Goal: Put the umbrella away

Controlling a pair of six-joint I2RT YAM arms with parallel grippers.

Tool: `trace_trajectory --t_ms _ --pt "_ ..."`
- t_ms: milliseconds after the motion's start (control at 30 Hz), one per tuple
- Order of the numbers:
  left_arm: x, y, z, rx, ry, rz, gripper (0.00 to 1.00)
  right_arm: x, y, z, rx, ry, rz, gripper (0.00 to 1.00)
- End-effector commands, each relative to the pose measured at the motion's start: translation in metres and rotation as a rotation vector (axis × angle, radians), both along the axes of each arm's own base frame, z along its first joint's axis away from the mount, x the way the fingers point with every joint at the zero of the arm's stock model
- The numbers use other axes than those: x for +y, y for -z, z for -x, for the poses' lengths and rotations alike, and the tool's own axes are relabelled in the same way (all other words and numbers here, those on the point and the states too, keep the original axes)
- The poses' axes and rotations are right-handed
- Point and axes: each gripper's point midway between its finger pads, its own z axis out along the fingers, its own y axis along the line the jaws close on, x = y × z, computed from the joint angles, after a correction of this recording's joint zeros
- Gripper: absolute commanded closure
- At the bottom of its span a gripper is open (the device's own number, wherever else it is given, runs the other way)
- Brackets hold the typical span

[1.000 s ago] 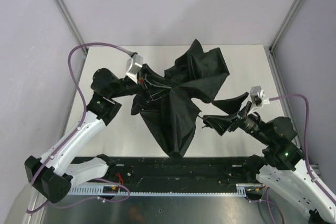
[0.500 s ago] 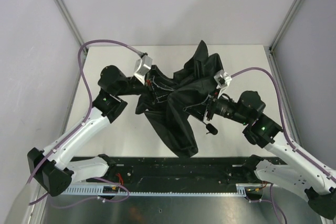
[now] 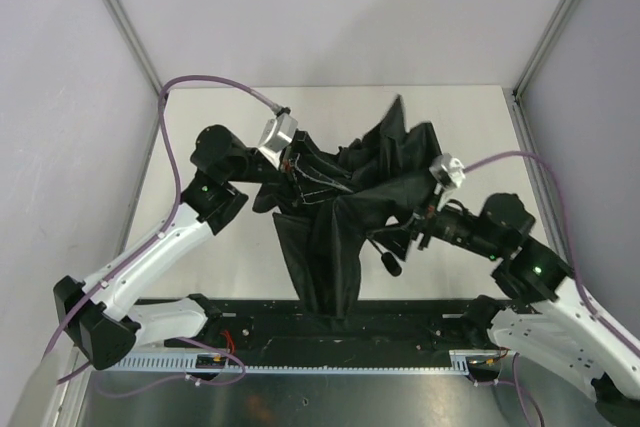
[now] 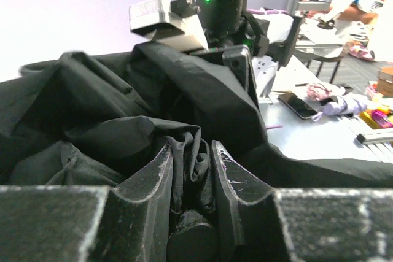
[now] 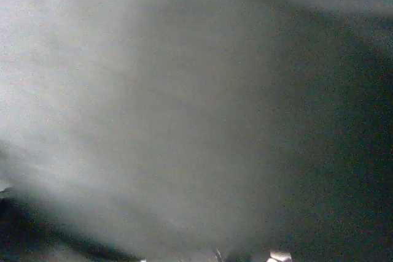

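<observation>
One all-black folding umbrella (image 3: 335, 237) of matte fabric hangs crumpled in the air over the middle of the pale desk (image 3: 470, 132), at the centre of the top view. The left gripper (image 4: 191, 151) pinches a bunch of its fabric at the heap's upper left side. The right gripper (image 3: 395, 242) is at the heap's right edge with cloth covering its camera, so I cannot tell whether it is spread or pressed together.

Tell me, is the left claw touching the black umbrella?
Touching. The left wrist view shows the left claw pinching a bunch of the umbrella fabric right between its two fingers.
</observation>
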Motion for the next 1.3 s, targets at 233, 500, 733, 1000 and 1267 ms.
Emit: trace_trajectory --t_ms 233,500,733,1000,1267 --pt "0.016 -0.004 -0.011 0.038 0.04 -0.024 1.0 -0.045 -0.034 0.043 0.102 0.031 -0.024 0.16" --pt "0.01 0.016 -0.039 0.169 0.01 -0.071 1.0 -0.019 -0.059 0.032 0.043 -0.045 -0.074 0.36" --pt "0.015 0.02 -0.022 0.164 0.087 -0.102 1.0 0.008 -0.055 -0.008 0.061 -0.004 0.028 0.11" --pt "0.01 0.018 0.003 0.138 0.19 -0.119 1.0 0.016 -0.046 -0.025 0.021 0.009 0.093 0.01" --pt "-0.008 0.006 0.014 0.114 0.24 -0.103 1.0 0.04 -0.028 -0.019 0.031 -0.069 0.135 0.01"
